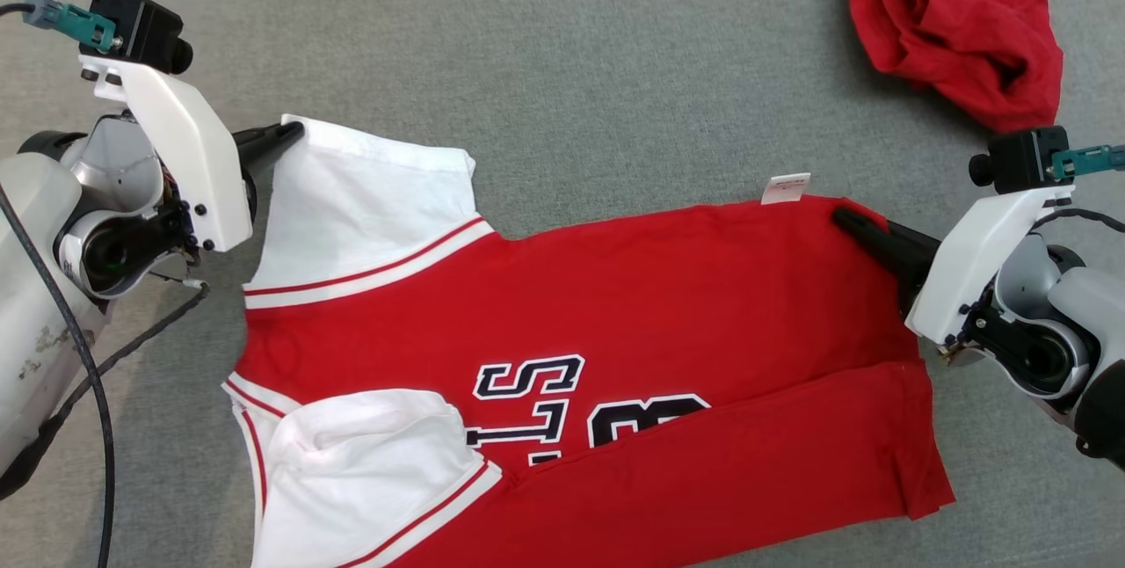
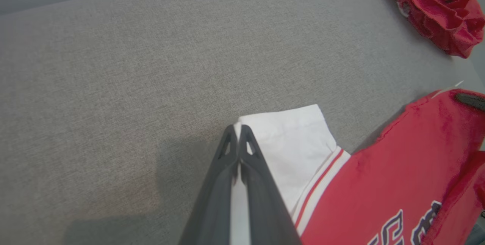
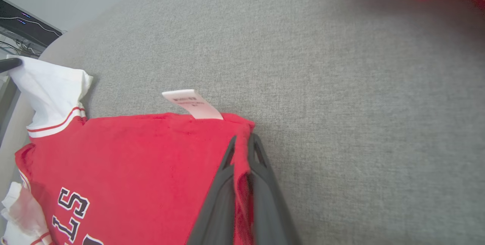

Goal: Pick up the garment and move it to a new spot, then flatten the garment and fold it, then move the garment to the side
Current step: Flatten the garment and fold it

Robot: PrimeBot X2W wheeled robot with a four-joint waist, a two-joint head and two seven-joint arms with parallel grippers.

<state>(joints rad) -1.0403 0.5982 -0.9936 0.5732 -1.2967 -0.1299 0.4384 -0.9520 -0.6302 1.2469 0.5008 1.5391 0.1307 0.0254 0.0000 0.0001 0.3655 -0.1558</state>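
Item: red jersey, cotton, white short sleeves with red stripe trim, dark block lettering. It lies spread on the grey fabric-covered table, its near edge folded over.
Left hand: at the jersey's far sleeve, fingers pinched tight on the white cuff corner.
Right hand: at the jersey's far hem corner, clamped on the red cloth, just beside the small white label.
Crumpled red garment: beyond the jersey's hem end, well apart.
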